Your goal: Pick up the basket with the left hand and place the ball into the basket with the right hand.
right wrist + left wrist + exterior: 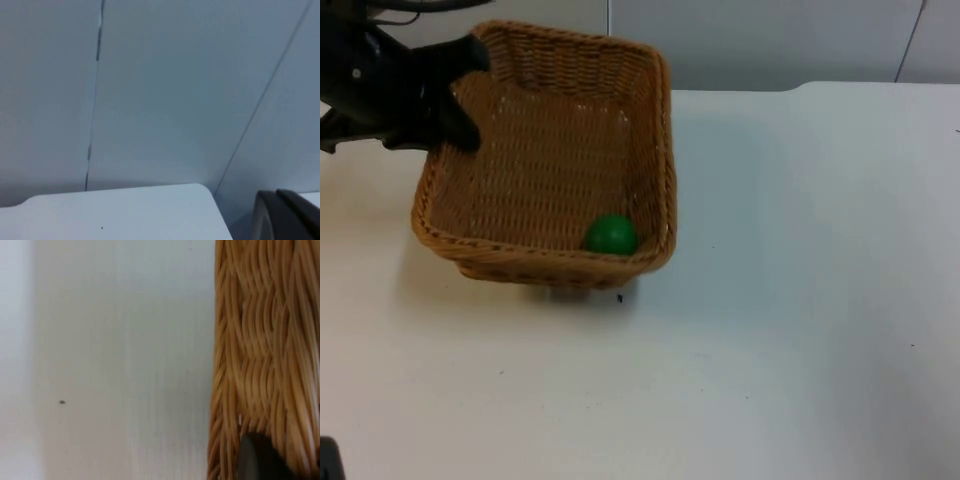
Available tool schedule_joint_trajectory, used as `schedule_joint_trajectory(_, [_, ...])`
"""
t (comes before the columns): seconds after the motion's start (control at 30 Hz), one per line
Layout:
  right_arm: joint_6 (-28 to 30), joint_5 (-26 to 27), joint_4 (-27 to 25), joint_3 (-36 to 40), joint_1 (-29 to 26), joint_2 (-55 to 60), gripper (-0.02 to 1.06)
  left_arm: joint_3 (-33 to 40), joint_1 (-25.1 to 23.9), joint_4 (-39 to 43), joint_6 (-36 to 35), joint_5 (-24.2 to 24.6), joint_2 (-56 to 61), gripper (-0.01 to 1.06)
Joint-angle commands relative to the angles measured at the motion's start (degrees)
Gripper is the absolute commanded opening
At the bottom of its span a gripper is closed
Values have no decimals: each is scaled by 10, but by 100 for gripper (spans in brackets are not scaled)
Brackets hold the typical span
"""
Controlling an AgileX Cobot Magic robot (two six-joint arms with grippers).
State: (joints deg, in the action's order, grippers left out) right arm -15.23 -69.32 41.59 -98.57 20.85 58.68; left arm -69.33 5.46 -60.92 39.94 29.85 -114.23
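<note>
Top view: The white table (800, 300) ends at a grey partition wall (770, 40) with visible panel seams. The wicker basket (650, 150) is tilted, its near end low over the table and casting a shadow beneath. The green ball (611, 235) lies inside the basket, in the near corner against the front wall. The left gripper (468, 90) is clamped on the basket's far-left rim, one finger over the edge and one inside. The arm behind it is cut off by the picture edge.

Left wrist view: The basket's woven wall (260, 350) runs close beside the bare table (125, 365). A black fingertip (257, 460) presses against the weave. A small dark speck (62, 402) marks the surface.

Right wrist view: The partition wall (175, 90) and a rounded table corner (150, 210) are seen. One black fingertip of the right gripper (285, 215) is partly cut off; whether its fingers are apart or together cannot be told.
</note>
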Motion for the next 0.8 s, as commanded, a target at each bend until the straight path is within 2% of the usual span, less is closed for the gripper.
schedule_joint_trajectory(0.0, [6,-6,2,-2,-4,-15,0,0,16,-14,6,22,9,0])
schedule_joint_trajectory(0.3, [19,-6,-1,-2,-4,-22,0,0,63,-14,6,16,-34,0])
schedule_joint_trajectory(0.57, [21,-6,-14,-2,-4,-22,0,0,64,-24,5,13,-77,1])
schedule_joint_trajectory(0.63, [21,-6,-14,-2,-4,-22,0,0,64,-27,11,8,-78,9])
schedule_joint_trajectory(0.67, [21,-6,-14,-2,-4,-22,0,0,64,-27,11,8,-78,9])
schedule_joint_trajectory(0.73, [21,-6,-14,-2,-4,-22,0,-1,64,-27,24,8,-78,25])
schedule_joint_trajectory(0.77, [21,-6,-14,-2,-4,-22,0,-1,64,-27,27,7,-78,37])
